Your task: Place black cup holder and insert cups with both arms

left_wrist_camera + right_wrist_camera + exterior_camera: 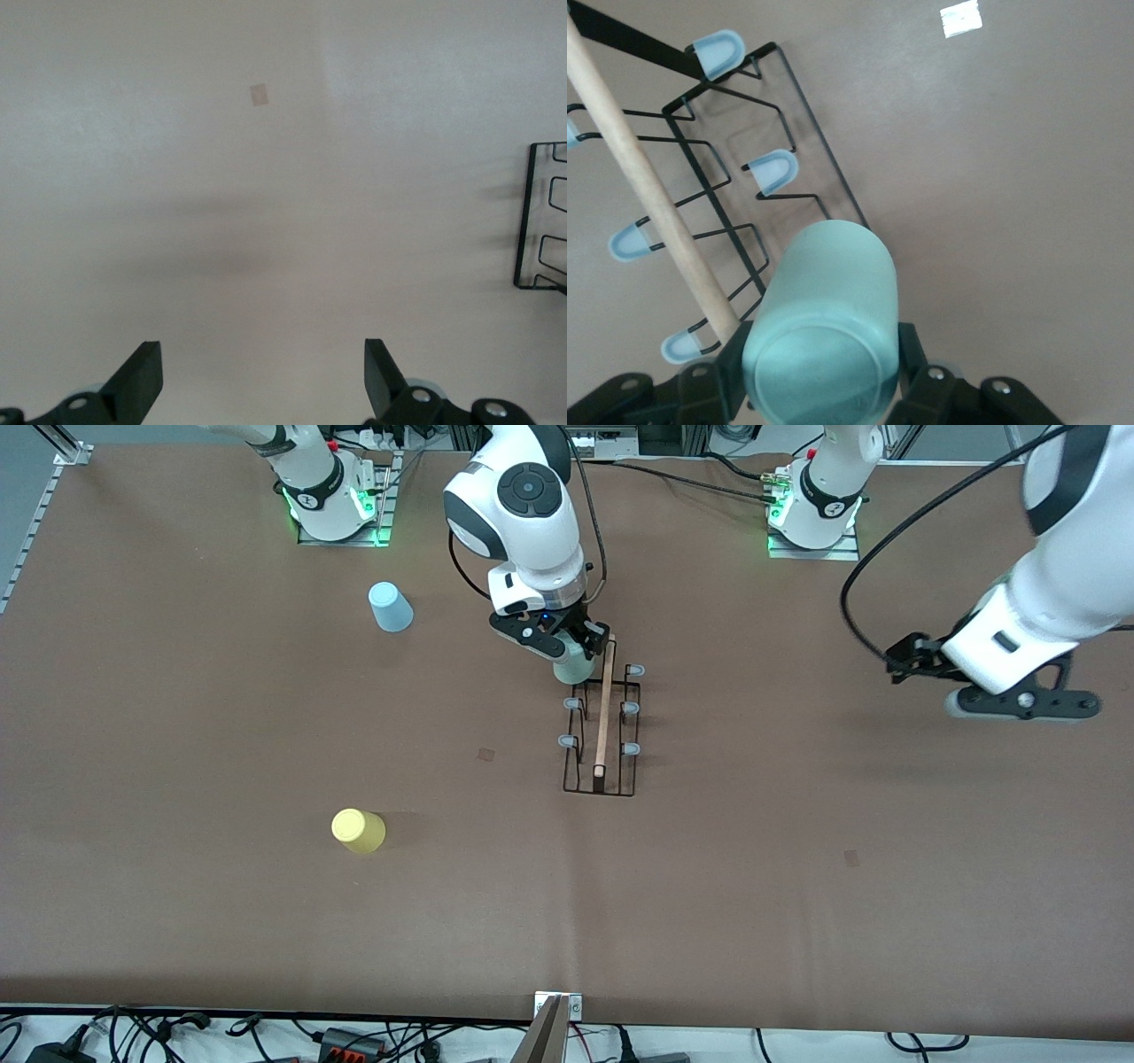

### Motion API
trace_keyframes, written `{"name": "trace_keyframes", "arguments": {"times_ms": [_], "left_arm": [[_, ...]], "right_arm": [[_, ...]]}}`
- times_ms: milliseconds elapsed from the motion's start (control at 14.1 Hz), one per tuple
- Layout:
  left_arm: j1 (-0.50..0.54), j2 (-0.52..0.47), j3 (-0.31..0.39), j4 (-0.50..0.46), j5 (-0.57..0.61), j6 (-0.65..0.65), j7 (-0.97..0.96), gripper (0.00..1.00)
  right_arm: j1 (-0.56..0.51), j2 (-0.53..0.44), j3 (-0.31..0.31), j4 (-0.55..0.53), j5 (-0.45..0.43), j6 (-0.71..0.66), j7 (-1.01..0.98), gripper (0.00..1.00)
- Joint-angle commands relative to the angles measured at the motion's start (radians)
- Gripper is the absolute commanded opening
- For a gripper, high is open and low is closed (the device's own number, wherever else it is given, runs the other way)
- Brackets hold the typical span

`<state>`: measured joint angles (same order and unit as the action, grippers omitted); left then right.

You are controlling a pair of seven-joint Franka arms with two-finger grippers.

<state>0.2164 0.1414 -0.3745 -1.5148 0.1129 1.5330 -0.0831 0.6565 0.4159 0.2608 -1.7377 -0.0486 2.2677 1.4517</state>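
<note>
the right gripper (567, 651) is clenched on the green cup (574, 666) and hangs over the end of the rack (602, 726) that lies toward the arms' edge of the table. the rack sits on the table (797, 868) about mid-length, its wooden handle (605, 708) running from the arms' edge toward the camera's edge. seen from the right wrist, the cup (824, 328) lies tilted between the fingers (908, 354), its closed base up toward the wrist and its mouth aimed down at the rack's corner on the right arm's side. whether it already rests over a peg there cannot be told. two pale-blue-tipped pegs (772, 170) on that side stand bare just beside the cup.

the blue cup (390, 607) sits near the right arm's base, by the arms' edge. the yellow cup (358, 831) sits toward the camera's edge on the right arm's side. both are well apart from the rack and nearer the right arm.

the left gripper (1019, 700) moves, spread open and empty, over bare table at the left arm's end. its wrist view catches only the rack's long side.
</note>
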Motion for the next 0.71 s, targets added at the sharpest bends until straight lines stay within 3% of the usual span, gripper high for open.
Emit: {"name": "trace_keyframes", "arguments": {"times_ms": [0, 142, 213, 356, 640], "left_arm": [[-0.049, -0.021, 0.125, -0.017, -0.1, 0.007, 0.052, 1.0], [-0.181, -0.077, 0.303, -0.086, -0.111, 0.121, 0.052, 1.0], [-0.199, -0.101, 0.336, -0.116, -0.111, 0.169, 0.055, 1.0], [-0.198, -0.181, 0.332, -0.192, -0.105, 0.203, 0.052, 1.0], [-0.196, -0.175, 0.278, -0.182, -0.093, 0.191, 0.042, 1.0]], "right_arm": [[0.014, 0.029, -0.006, 0.03, -0.02, 0.013, 0.026, 0.99], [0.005, 0.026, -0.008, 0.03, -0.023, 0.013, 0.0, 1.0], [-0.004, 0.026, -0.008, 0.032, -0.025, 0.013, -0.01, 1.0], [-0.041, 0.014, -0.008, 0.032, -0.024, 0.004, -0.077, 1.0], [-0.205, -0.025, -0.011, 0.018, -0.023, -0.12, -0.401, 1.0]]}}
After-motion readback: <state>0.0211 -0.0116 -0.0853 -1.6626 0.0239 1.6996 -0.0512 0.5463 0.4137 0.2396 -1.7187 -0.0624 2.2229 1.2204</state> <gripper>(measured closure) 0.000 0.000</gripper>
